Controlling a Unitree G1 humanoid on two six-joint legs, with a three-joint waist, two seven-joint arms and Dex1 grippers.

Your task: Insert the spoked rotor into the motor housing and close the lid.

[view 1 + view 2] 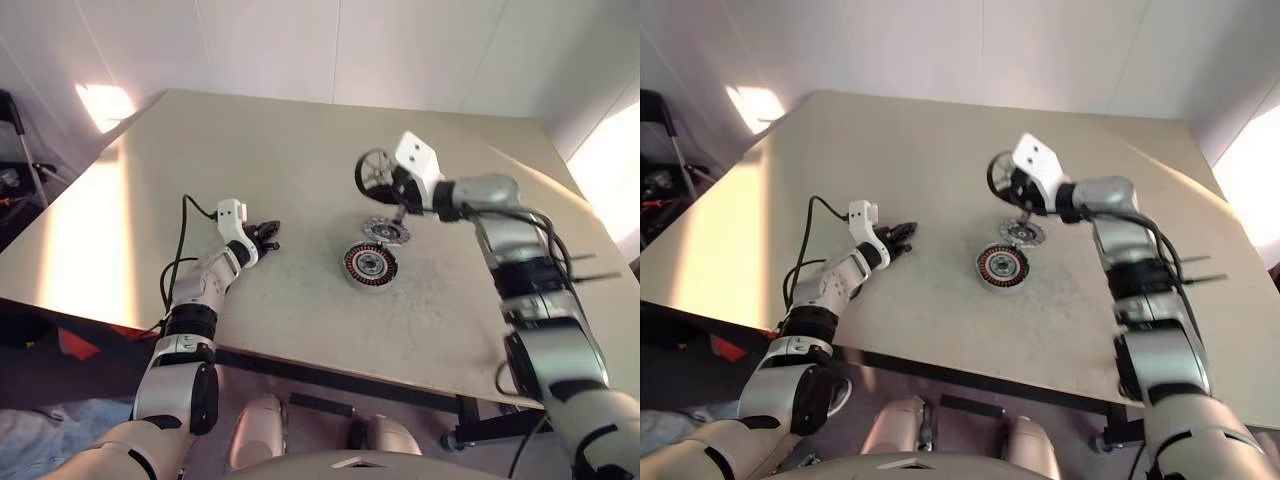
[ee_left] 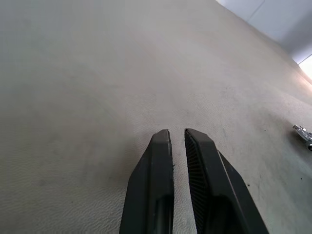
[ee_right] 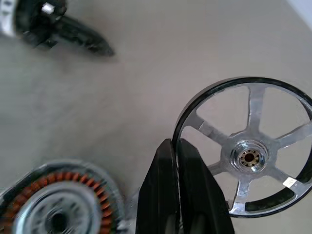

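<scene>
Here we see the table from above, with the right gripper raised over its far middle and clenched on the black rim of the rotor. In the right wrist view the two fingers pinch the rim edge-on, and the silvery spokes and hub of the rotor stand clear of them to one side. The rotor hangs in the air, touching nothing else.

Below it, on the table, lie the other two parts. The lid, a grey ribbed disc, rests flat just beyond the housing, the two close together but whether they touch we cannot tell. The housing lies open side up, its ring of copper windings around a silvery centre in plain sight, with nothing over it; the rotor is held above and beyond both, nearer the lid than the housing.

The left gripper lies low over the table, well apart from the parts, pointing toward them. Its fingers are nearly together, a narrow slit between them, grasping nothing. A black cable loops along the left forearm. Between the left gripper and the housing the table is bare.
</scene>
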